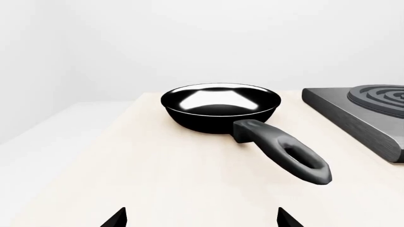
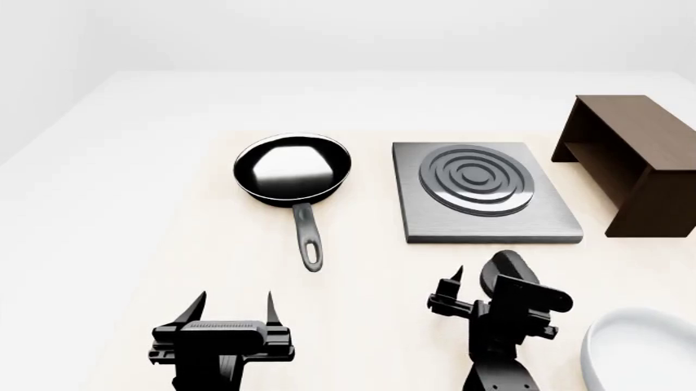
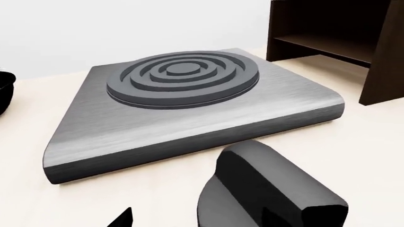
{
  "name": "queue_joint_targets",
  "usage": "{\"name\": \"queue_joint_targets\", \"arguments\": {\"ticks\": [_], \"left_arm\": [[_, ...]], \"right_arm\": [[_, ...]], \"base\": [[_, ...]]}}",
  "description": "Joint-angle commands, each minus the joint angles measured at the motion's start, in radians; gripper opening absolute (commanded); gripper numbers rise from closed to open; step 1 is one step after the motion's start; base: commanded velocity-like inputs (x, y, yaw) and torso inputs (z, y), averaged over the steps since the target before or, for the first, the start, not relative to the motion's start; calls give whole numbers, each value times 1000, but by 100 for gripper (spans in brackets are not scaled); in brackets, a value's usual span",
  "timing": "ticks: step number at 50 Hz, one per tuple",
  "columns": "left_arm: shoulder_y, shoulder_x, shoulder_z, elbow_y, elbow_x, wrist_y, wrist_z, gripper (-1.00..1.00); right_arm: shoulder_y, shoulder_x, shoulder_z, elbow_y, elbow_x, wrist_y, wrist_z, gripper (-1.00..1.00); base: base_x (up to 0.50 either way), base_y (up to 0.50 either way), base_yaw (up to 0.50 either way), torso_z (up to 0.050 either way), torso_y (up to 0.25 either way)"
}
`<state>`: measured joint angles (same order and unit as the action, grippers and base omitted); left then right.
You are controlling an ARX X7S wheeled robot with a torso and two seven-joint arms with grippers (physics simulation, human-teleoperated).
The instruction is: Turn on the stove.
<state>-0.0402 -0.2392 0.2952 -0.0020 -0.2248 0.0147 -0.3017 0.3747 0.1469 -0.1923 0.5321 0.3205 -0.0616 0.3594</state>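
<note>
- Stove (image 2: 484,195): flat grey metal slab with a ringed round burner (image 2: 480,178), lying on the pale counter (image 2: 370,277) right of centre.
- Knob (image 2: 511,273): small black round dial with a raised bar across it, sitting on the counter just near of the slab's front edge; in the right wrist view it is filling the near foreground (image 3: 268,191).
- Right tool (image 2: 448,295): hovering just left of and near the knob, tilted only slightly; it is open, as both finger tips are showing apart at the bottom edge of the wrist view.
- Left tool (image 2: 234,311): sitting open and holding nothing, well left of the stove, pointing toward the pan.
- Step in hand, judged: closing in on the knob. Doing it well is likely meaning straddling the raised bar with both fingers, closing firmly, then rotating the wrist about the knob's axis without dragging it sideways.
- Frying pan (image 2: 292,169): black, standing left of the slab, handle (image 2: 309,238) pointing near; well apart from the knob, not obstructing.
- Dark brown wooden shelf box (image 2: 628,159): right of the slab, apart from the knob.
- White rounded object (image 2: 641,350): at the near right corner, identity unclear; the right arm's elbow may be passing close to it.
</note>
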Motion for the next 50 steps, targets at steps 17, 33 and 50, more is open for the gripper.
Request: {"name": "queue_joint_targets", "arguments": {"ticks": [17, 33, 50], "left_arm": [[4, 6, -4, -4, 6, 23, 14, 100], [2, 0, 2, 1, -1, 20, 7, 100], [2, -5, 9, 0, -6, 23, 1, 100]], "right_arm": [[-17, -11, 88, -11, 47, 1, 84, 100], [-25, -7, 53, -21, 26, -13, 80, 100], [-43, 0, 30, -56, 35, -7, 68, 100]], "base": [[0, 0, 0, 0, 0], [0, 0, 0, 0, 0], [0, 0, 0, 0, 0]]}}
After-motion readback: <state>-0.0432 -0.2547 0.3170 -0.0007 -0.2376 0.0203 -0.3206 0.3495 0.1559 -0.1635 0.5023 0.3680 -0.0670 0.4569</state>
